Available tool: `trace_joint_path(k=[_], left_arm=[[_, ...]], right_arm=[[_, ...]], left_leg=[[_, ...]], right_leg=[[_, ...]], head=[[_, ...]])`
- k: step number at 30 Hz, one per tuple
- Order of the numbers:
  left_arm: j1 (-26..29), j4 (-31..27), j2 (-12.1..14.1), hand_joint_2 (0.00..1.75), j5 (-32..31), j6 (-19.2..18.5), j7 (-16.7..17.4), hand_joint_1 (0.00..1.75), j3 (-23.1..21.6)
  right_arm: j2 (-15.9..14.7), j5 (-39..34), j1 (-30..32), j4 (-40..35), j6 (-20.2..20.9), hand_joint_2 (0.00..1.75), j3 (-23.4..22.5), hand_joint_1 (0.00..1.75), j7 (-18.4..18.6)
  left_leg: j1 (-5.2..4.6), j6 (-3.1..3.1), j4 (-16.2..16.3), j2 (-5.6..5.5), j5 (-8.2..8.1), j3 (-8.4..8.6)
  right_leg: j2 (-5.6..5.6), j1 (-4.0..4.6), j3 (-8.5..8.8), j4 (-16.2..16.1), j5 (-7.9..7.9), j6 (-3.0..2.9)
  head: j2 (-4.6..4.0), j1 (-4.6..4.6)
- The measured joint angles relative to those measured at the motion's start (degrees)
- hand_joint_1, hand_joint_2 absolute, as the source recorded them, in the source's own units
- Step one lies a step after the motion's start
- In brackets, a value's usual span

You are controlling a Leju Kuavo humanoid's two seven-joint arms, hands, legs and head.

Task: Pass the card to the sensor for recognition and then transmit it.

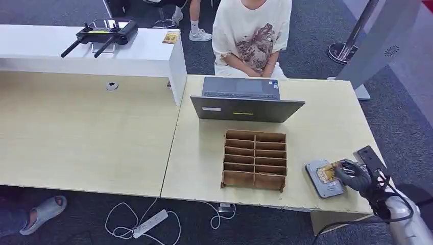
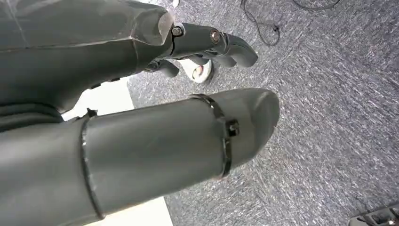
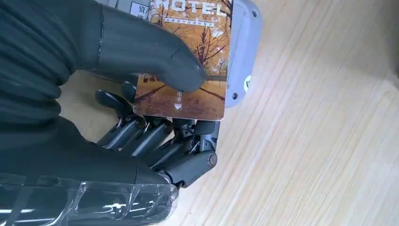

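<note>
Card held over the sensor near the tabletop's front right corner.
The right hand [image 1: 357,175] pinches the card [image 3: 188,61] between thumb and fingers [image 3: 155,139]; the card lies flat on the grey sensor [image 1: 323,178], its long axis roughly parallel to the tabletop's [image 1: 327,122] front edge. The left hand [image 2: 141,117] hangs above the carpet, fingers curled, holding nothing.

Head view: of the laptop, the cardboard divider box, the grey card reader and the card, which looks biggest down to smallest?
1. laptop
2. cardboard divider box, somewhat smaller and nearer the camera
3. grey card reader
4. card, held by the right hand over the reader
</note>
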Motion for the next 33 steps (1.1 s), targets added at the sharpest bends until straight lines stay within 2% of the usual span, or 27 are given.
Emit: trace_joint_path(k=[14,33], left_arm=[[0.0,0.0,-0.1,0.0,-1.3,0.0,0.3,0.0,0.0],[0.0,0.0,-0.2,0.0,-1.7,0.0,0.3,0.0,0.0]], right_arm=[[-0.2,2.0,1.7,-2.1,-1.5,1.75,-0.6,1.75,1.4],[-0.8,2.1,2.6,-2.7,-1.8,1.75,-0.9,1.75,1.2]], left_leg=[[0.0,0.0,0.0,0.03,0.0,0.02],[0.0,0.0,0.0,0.03,0.0,0.05]], right_leg=[[0.02,0.0,0.01,0.0,0.0,0.0],[0.02,0.0,0.04,0.0,0.0,0.01]], head=[[0.0,-0.02],[0.0,0.0]])
